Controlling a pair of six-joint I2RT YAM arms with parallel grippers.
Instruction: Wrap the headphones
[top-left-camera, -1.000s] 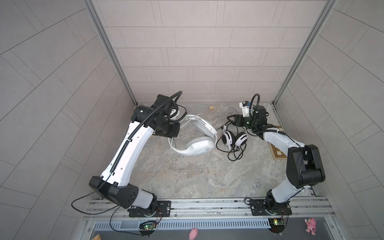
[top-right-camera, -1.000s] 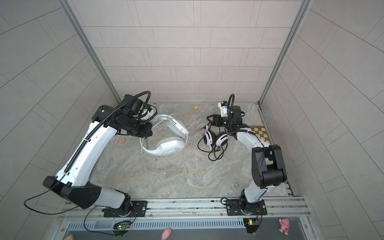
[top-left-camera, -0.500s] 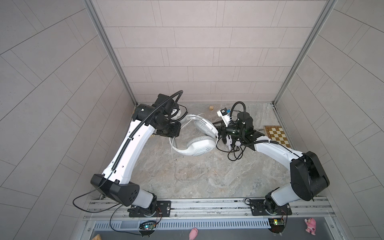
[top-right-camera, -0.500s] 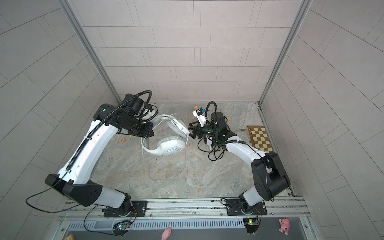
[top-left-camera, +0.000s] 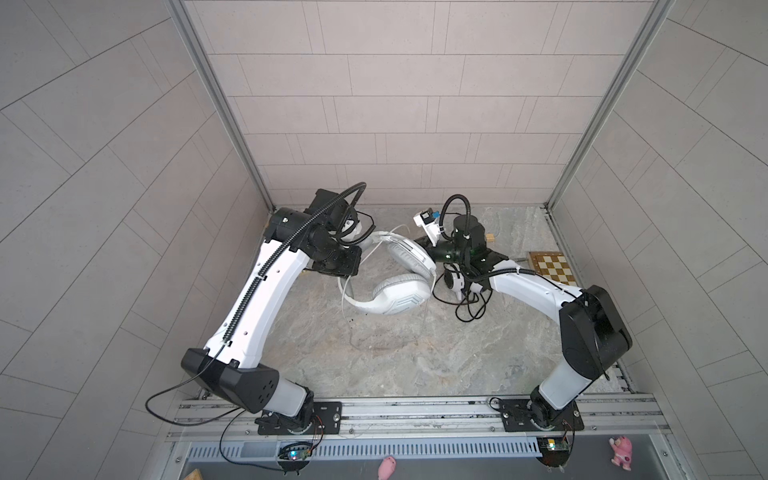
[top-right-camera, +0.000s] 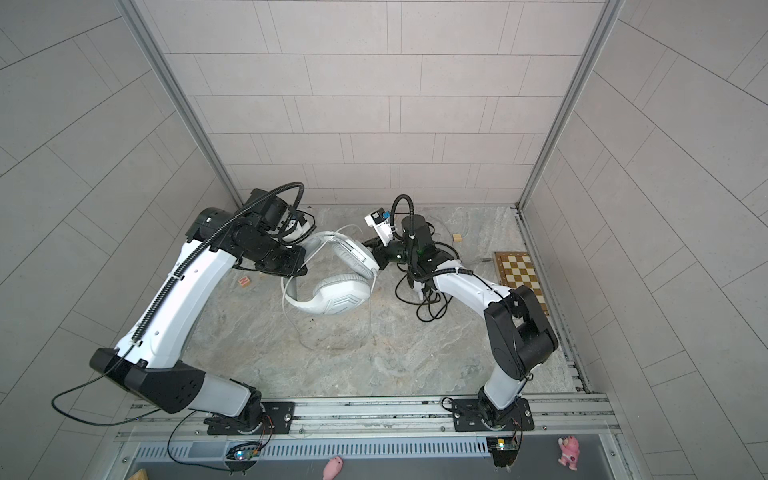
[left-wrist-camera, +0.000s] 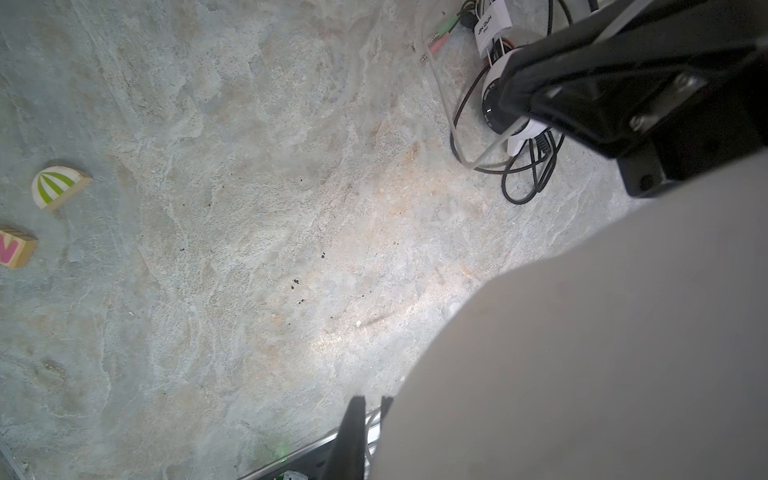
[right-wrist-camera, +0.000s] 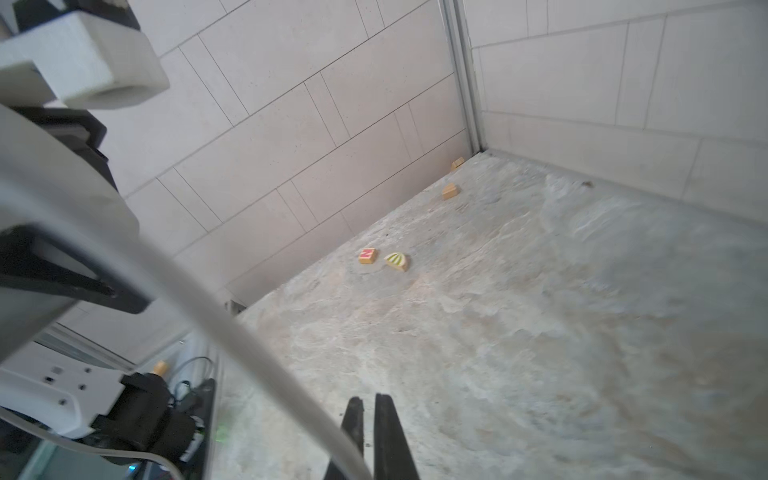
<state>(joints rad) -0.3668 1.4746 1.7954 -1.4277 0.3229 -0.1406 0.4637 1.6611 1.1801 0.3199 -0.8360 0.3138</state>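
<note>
Grip on the left sets the scene: the left fingers (left-wrist-camera: 353, 432) are pressed nearly together on the pale grey headband (top-right-camera: 291, 287) of the all-white over-ear headset (top-left-camera: 399, 297). I judge they hold it raised over the marbled stone-look counter (top-left-camera: 374, 365) so that a cable has room to pass around it. The lower ear cup hangs well above the counter, and the upper cup tilts toward the right arm (top-left-camera: 523, 286). The thin grey cable (right-wrist-camera: 232, 328) droops from the headset in a loose loop onto the counter, not yet wound. The right fingers (right-wrist-camera: 388, 428) sit beside the upper cup, shut to a sliver. The cable crosses them, but I cannot tell whether it is pinched. They are probably there to take the cable for wrapping. Under the right arm the black-and-white headset (top-left-camera: 454, 282) lies on the counter amid its tangled black cable (top-left-camera: 469, 309), untouched.
</note>
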